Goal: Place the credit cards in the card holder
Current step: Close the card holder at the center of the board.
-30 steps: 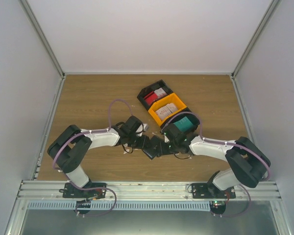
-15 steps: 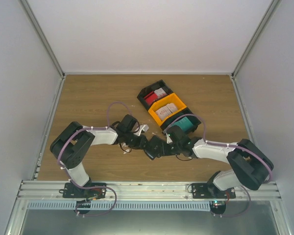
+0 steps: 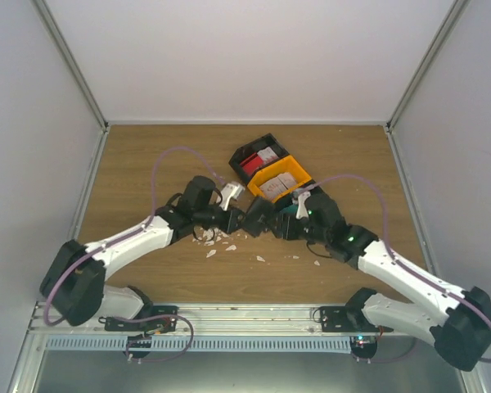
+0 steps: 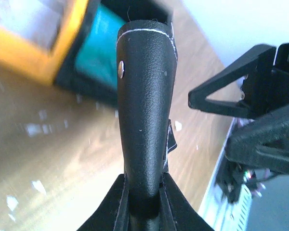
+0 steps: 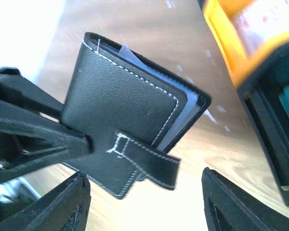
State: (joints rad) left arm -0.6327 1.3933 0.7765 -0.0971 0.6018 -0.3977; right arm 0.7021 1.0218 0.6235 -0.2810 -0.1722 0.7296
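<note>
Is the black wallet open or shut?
Folded shut: the wallet has its covers together in the left gripper, though its strap hangs loose.

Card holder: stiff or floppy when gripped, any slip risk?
Probably semi-stiff: the card holder holds its folded shape while clamped at one edge by the left gripper. Its unfastened strap hangs loose, likely floppy. Grained leather-like skin looks fairly grippy.

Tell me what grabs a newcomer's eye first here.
The black wallet, folded with its strap loose, is clamped in the left pincer mid-table, the right pincer open facing it. Behind sit black and yellow bins holding cards, and white crumbs litter the table in front.
</note>
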